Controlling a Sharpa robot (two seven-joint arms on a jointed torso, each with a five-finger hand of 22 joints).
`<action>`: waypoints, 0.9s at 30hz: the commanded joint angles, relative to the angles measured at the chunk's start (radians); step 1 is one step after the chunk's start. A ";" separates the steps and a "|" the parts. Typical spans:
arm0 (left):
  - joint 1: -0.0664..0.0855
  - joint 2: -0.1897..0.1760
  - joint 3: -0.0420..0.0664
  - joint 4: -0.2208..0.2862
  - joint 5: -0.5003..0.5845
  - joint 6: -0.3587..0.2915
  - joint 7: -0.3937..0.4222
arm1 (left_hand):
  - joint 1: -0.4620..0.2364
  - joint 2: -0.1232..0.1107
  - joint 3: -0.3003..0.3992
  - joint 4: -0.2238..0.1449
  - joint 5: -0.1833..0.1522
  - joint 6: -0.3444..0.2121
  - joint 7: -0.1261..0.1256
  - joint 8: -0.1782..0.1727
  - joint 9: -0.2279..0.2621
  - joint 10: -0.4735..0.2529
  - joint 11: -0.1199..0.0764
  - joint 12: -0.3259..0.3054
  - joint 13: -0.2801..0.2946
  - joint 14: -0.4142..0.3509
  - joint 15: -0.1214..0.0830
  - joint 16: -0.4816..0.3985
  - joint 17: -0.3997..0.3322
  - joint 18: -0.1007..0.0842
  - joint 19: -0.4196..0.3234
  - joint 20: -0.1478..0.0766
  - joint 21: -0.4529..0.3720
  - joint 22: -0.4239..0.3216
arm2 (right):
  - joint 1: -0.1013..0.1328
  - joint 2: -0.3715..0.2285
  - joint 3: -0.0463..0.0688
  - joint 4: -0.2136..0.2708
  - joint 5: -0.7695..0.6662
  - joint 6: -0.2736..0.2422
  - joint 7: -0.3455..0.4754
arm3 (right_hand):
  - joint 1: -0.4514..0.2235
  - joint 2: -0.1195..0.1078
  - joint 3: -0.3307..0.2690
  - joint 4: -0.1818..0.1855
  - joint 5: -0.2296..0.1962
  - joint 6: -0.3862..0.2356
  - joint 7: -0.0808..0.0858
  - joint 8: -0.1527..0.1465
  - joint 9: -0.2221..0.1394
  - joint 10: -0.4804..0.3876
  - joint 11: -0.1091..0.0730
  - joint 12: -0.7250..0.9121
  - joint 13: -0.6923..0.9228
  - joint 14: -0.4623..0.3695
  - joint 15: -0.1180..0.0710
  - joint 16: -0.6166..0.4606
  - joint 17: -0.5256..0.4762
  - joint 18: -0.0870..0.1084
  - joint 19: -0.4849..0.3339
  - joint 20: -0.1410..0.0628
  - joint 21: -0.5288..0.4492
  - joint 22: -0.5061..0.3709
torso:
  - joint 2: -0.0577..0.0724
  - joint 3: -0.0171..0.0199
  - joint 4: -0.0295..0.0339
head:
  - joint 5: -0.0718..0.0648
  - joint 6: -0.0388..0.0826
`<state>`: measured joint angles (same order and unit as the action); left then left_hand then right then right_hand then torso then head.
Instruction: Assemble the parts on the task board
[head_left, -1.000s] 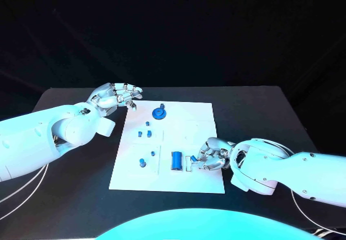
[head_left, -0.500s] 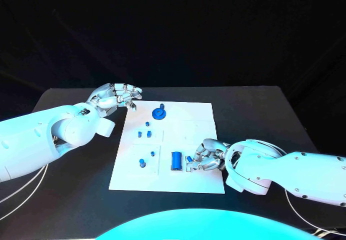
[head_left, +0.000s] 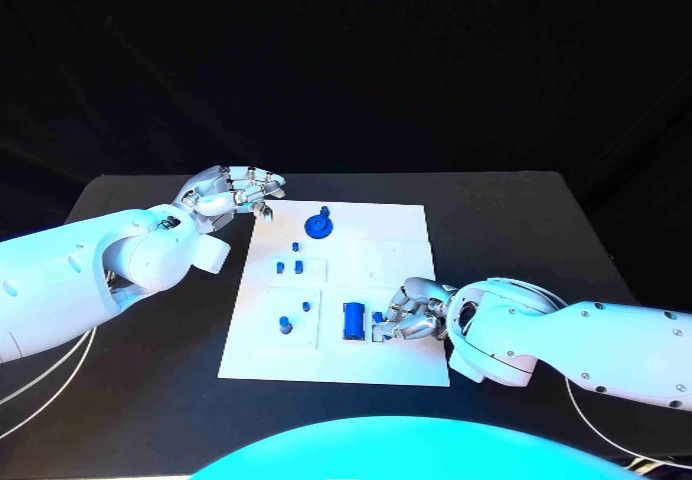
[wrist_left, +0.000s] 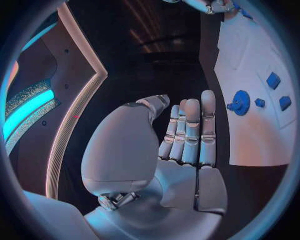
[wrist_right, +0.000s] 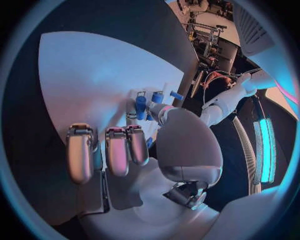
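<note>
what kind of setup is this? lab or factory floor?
Probably a lab test bench: a black table against a dark backdrop, a white task board with small blue parts, and equipment racks in the right wrist view.

Cyan light is washing over my arms from the near side, and my task board (head_left: 378, 262) is glowing pale against the black table (head_left: 505, 225), whose far side is fading into darkness. My wrist views are bending straight edges into curves and darkening at the rim. A bright cyan strip is glaring beside my left hand (wrist_left: 172, 150); my right hand (wrist_right: 134, 160) is looking soft and shaded.
</note>
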<state>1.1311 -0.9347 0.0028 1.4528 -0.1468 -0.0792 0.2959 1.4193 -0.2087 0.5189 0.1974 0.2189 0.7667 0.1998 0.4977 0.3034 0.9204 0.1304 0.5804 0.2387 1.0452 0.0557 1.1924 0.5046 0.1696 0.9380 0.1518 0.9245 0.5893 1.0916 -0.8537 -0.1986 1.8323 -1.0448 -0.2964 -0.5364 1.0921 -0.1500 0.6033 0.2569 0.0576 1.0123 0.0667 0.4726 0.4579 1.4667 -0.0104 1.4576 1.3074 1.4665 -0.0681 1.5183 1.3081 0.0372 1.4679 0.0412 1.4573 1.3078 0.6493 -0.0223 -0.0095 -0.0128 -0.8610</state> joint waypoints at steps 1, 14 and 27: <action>0.000 0.001 0.001 0.003 -0.001 0.017 0.003 | -0.009 0.004 0.002 0.006 0.000 -0.005 0.006 0.007 -0.002 -0.007 0.000 0.006 -0.001 -0.005 0.002 0.001 0.001 0.015 0.006 0.002 -0.004 -0.001 | -0.001 0.003 0.000 -0.003 -0.005 0.013 -0.002 | -0.012 0.001 0.001 0.006 -0.002 0.005 -0.002 -0.004 -0.001 0.049 0.002 0.000 0.185 0.078 -0.003 -0.003 0.134 -0.012 0.055 -0.002 -0.006 0.229 | 0.000 -0.0002 -0.0006 | -0.003 0.001; 0.000 0.000 0.001 0.003 -0.001 0.019 0.002 | -0.009 0.004 0.002 0.006 0.000 -0.005 0.006 0.007 -0.002 -0.007 0.000 0.006 -0.001 -0.005 0.002 0.001 0.001 0.015 0.006 0.002 -0.004 -0.001 | -0.003 0.014 0.001 -0.011 -0.007 0.021 0.002 | -0.026 0.002 0.002 0.009 -0.002 0.006 -0.001 -0.004 -0.001 0.049 0.002 0.000 0.185 0.078 -0.003 -0.003 0.134 -0.011 0.055 -0.002 -0.007 0.229 | 0.000 0.0006 -0.0010 | -0.005 0.003; 0.000 -0.001 0.001 0.002 -0.005 0.019 -0.001 | -0.010 0.005 0.002 0.009 0.000 -0.006 0.006 0.007 -0.002 -0.008 0.000 0.006 -0.002 -0.005 0.002 0.001 0.001 0.015 0.006 0.002 -0.005 -0.002 | -0.004 0.015 0.001 -0.018 0.002 0.023 0.017 | -0.073 -0.022 -0.011 0.015 -0.002 0.006 0.000 -0.004 -0.002 0.048 0.003 -0.001 0.185 0.078 -0.001 -0.003 0.133 -0.010 0.053 0.000 -0.012 0.227 | -0.001 0.0002 -0.0005 | -0.006 -0.001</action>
<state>1.1310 -0.9365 0.0028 1.4527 -0.1477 -0.0764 0.2918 1.4154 -0.2048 0.5217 0.2001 0.2189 0.7668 0.1998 0.5013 0.3023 0.9204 0.1304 0.5804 0.2389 1.0451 0.0557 1.1924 0.5044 0.1696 0.9380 0.1517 0.9246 0.5881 1.0896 -0.8400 -0.1978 1.8141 -1.0445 -0.2919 -0.5360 1.0271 -0.1729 0.5950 0.2708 0.0578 1.0124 0.0666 0.4726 0.4565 1.4667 -0.0104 1.4575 1.3073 1.4665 -0.0681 1.5183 1.3078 0.0372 1.4679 0.0413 1.4501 1.3075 0.6490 -0.0219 -0.0104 -0.0181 -0.8614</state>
